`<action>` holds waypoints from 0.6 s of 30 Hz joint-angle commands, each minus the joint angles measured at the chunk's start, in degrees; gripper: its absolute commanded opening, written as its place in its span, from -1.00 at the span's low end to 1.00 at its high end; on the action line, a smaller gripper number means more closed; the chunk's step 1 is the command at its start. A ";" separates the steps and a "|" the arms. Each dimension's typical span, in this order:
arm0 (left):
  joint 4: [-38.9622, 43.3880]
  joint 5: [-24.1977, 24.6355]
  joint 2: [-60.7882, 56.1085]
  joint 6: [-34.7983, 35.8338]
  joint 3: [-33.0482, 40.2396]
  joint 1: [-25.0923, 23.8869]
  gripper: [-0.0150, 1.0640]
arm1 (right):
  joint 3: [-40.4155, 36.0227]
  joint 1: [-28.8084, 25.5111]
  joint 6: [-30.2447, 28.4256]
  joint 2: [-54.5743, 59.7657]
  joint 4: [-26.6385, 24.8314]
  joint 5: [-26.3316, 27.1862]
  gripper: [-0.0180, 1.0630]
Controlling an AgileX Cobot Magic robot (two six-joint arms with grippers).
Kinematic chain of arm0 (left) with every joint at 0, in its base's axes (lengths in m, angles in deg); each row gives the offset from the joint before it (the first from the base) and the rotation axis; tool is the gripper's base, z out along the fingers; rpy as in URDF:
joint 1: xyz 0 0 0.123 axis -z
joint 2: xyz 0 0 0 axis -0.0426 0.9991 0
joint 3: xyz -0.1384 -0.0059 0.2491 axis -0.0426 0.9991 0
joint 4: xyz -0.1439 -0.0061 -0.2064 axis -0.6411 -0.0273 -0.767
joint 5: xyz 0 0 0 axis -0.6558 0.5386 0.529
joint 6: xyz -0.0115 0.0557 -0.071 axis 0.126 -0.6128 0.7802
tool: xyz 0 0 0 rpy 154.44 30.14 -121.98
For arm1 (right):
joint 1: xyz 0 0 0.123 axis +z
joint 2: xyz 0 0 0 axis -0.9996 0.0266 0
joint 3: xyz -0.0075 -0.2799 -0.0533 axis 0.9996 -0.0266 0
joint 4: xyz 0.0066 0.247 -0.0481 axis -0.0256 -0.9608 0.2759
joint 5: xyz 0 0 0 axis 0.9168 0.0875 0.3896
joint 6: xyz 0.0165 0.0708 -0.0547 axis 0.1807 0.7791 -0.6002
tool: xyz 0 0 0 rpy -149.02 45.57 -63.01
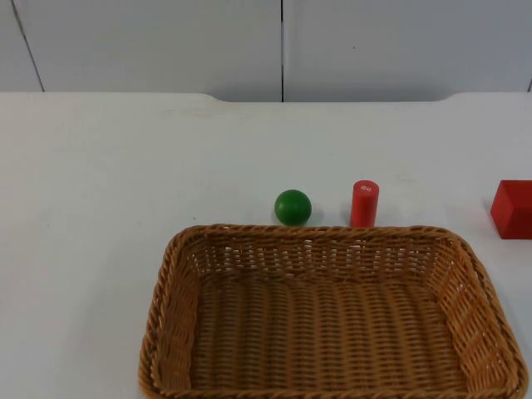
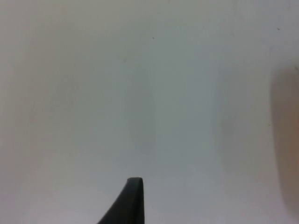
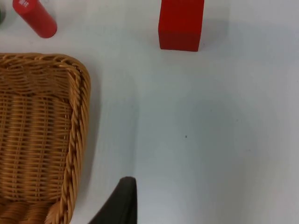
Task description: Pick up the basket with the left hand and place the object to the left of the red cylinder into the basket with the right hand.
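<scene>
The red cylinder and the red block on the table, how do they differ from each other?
Shape: the red cylinder is round and slim, while the red block is boxy with flat faces and looks bulkier. Markings: the red cylinder has a small white mark near its top; the red block looks plain. Place: the red cylinder stands just behind the basket rim beside the green ball, while the red block sits apart, off to the right. Both are red and rest on the white table.
</scene>
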 commanded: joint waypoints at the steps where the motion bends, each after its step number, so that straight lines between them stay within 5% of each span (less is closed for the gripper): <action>1: -1.16 -0.39 0.76 -0.95 -0.39 0.16 0.97 | 0.43 -0.32 -0.36 0.02 0.21 0.34 0.95; 18: -20.93 -4.71 22.14 -16.63 -3.27 3.72 0.83 | 0.43 -0.32 -0.53 0.03 0.57 0.37 0.95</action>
